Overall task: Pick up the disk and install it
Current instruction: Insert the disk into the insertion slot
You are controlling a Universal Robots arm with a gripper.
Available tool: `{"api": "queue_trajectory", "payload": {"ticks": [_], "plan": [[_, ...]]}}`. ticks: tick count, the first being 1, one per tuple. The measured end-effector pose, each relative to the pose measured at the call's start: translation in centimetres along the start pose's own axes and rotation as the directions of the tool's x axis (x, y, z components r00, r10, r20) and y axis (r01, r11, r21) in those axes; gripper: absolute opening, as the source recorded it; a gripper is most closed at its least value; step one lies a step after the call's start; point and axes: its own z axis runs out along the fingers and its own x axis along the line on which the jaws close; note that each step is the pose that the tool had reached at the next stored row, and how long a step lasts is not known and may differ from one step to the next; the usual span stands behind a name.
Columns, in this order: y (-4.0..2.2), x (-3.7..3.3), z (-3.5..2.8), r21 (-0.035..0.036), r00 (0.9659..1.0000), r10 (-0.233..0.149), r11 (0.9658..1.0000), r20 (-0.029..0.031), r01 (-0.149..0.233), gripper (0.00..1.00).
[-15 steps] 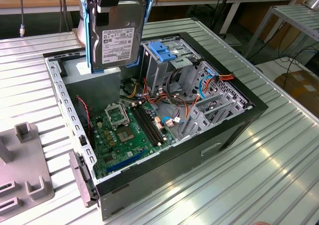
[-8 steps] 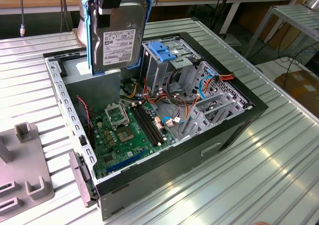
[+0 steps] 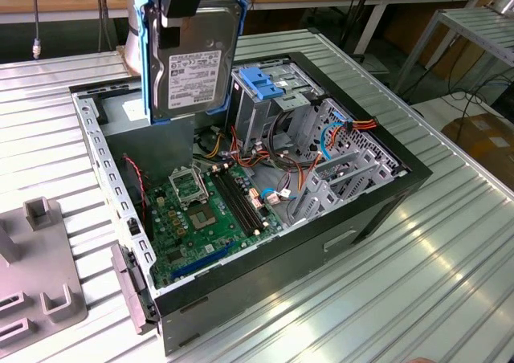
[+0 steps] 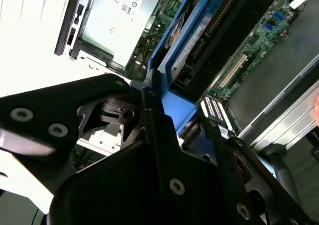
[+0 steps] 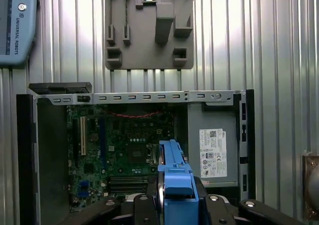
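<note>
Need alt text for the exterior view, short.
A black gripper holds a flat black-and-silver disk in a blue plastic frame upright above an open black computer case on a ribbed metal table. A green motherboard lies inside; a grey slotted fixture sits at the exterior view's left.

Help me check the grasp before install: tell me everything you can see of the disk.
The disk is a flat black-and-silver metal hard drive with a white printed label, edged by a blue plastic carrier frame. It hangs upright, label toward the exterior view, above the open computer case and apparently clear of it. Black jaws clamp its top edge. In both wrist views it appears edge-on.
</note>
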Motion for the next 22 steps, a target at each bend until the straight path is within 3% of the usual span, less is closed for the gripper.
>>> {"api": "queue_trajectory", "payload": {"ticks": [6, 22], "plan": [[-0.02, 0.43, -0.01, 0.0001, 1.0000, 0.000, 1.0000, -0.0008, 0.000, 0.37], [-0.08, 2.76, -0.07, 0.0001, 1.0000, 0.000, 1.0000, -0.0025, 0.000, 0.37]]}}
